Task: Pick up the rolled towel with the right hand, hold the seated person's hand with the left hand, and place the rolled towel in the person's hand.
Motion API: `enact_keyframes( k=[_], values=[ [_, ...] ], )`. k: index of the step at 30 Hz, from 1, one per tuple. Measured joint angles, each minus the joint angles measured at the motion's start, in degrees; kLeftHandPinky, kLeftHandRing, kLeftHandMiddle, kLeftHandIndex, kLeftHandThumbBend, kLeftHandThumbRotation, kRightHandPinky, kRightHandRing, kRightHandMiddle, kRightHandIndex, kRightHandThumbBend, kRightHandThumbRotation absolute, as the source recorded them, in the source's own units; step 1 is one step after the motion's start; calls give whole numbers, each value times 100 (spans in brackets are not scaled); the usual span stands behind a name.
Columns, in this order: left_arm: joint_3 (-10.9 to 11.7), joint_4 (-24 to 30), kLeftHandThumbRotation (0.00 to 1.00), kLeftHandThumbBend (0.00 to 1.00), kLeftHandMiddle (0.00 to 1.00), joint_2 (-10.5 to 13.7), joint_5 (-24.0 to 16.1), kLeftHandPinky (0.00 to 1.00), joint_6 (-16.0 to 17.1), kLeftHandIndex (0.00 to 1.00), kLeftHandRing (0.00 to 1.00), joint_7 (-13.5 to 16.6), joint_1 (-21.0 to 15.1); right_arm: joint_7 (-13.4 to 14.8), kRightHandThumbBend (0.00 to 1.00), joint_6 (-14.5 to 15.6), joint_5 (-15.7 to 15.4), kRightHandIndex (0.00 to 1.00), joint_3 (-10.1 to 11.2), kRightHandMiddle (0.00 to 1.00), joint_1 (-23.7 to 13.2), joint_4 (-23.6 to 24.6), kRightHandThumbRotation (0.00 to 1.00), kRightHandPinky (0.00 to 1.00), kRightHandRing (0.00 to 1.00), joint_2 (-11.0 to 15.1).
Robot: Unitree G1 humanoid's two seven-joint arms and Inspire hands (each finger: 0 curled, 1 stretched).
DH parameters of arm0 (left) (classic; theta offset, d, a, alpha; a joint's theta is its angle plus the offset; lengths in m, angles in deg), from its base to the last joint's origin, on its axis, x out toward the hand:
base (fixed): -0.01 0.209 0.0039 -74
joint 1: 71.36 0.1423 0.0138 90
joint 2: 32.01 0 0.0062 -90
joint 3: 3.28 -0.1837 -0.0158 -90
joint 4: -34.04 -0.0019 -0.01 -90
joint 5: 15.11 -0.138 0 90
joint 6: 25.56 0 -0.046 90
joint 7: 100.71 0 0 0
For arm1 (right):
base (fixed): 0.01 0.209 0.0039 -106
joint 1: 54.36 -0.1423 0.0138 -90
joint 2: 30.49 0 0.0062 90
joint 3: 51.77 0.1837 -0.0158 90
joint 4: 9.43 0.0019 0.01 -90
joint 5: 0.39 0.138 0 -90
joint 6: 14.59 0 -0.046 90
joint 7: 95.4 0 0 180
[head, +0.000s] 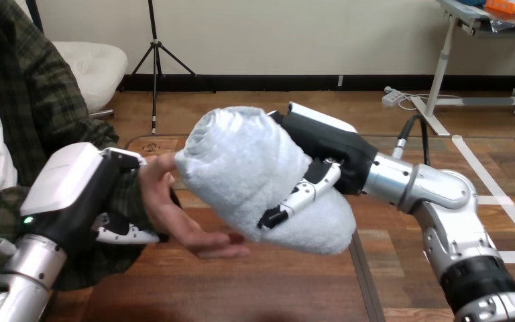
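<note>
I'm at the placing step. My right hand (327, 146) has its fingers curled round the rolled towel (240, 166), carrying it above the wooden table (255, 292) and just over the person's hand (182, 227), which lies open, palm up. My left hand (74, 189) is open beside the person's wrist. The towel's end seems to touch their thumb, though I can't be sure. Next, I judge, I lower the towel into the palm, then release it slowly.
</note>
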Motion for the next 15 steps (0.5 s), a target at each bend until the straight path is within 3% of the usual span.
enact_keyframes(
  k=[15],
  values=[
    [-20, 466, 0, 89, 35, -192, -102, 22, -195, 36, 28, -153, 151, 3, 83, -527, -242, 39, -1, 31, -332, -749, 0, 16, 21, -82]
  ],
)
